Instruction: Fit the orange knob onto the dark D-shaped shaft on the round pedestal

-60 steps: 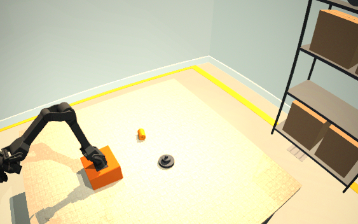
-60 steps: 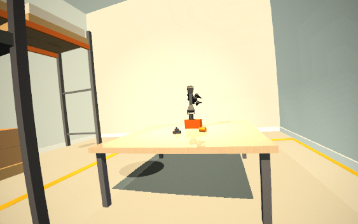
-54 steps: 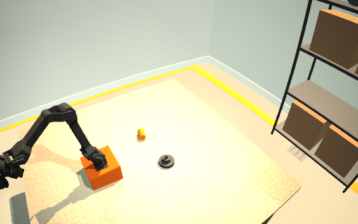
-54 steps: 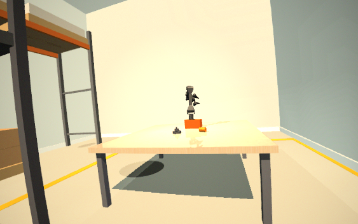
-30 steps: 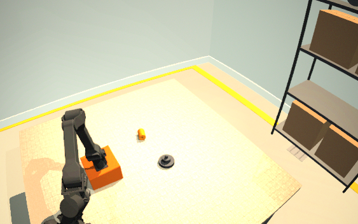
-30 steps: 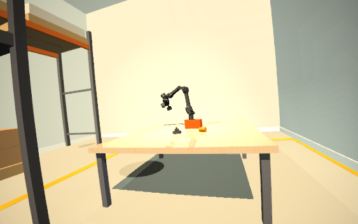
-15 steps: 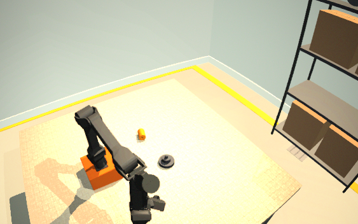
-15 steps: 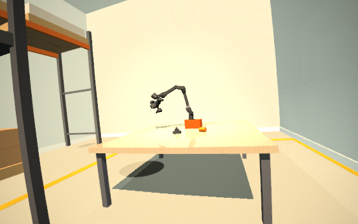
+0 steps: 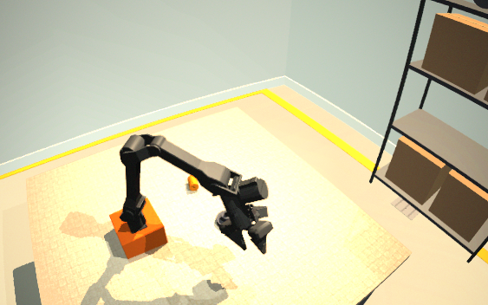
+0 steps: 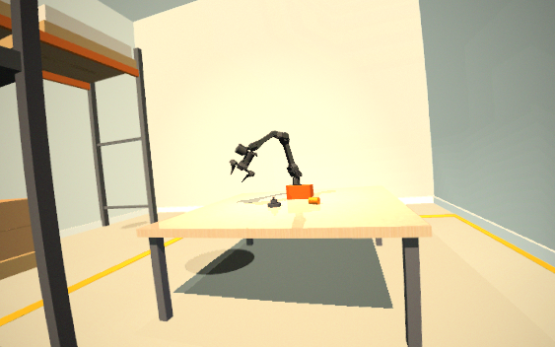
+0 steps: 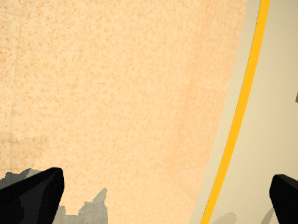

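Observation:
The orange knob [image 9: 193, 184] [image 10: 314, 200] lies on its side on the table, beyond the forearm in the top view. The round dark pedestal [image 9: 219, 218] [image 10: 274, 203] stands on the table; in the top view the gripper hides most of it, and in the exterior view its short shaft points up. My gripper [image 9: 255, 250] [image 10: 238, 177] [image 11: 169, 183] is wide open and empty, high above the table. In the exterior view it hangs up and to the left of the pedestal. Neither knob nor pedestal shows in the wrist view. The shaft's flat side cannot be made out.
The arm stands on an orange base block [image 9: 146, 243] [image 10: 300, 191], close to the knob. The table [image 9: 320, 243] [image 10: 364, 217] [image 11: 125, 100] has its edge beside a yellow floor line [image 11: 240, 117] in the wrist view. A shelf rack with boxes [image 9: 463, 52] stands beyond the table.

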You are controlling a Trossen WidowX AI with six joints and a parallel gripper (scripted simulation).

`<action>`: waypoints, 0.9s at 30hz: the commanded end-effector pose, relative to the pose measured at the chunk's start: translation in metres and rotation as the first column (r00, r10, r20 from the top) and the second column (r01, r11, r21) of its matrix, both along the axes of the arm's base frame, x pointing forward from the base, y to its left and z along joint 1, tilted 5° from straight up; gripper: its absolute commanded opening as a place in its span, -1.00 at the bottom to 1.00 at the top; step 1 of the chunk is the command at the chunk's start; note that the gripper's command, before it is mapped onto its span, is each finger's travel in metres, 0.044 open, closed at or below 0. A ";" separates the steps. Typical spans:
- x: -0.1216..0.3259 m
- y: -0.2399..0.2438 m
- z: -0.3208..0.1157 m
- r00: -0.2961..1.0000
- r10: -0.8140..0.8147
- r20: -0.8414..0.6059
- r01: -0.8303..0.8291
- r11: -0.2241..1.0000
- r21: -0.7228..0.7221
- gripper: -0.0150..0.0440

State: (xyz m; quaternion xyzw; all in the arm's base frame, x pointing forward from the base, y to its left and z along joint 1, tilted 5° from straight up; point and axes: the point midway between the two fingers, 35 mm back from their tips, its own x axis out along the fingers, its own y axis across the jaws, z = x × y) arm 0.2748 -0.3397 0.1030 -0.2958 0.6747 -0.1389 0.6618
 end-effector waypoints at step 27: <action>0.063 0.496 -0.082 0.523 0.852 -0.014 -0.683 0.429 0.592 1.00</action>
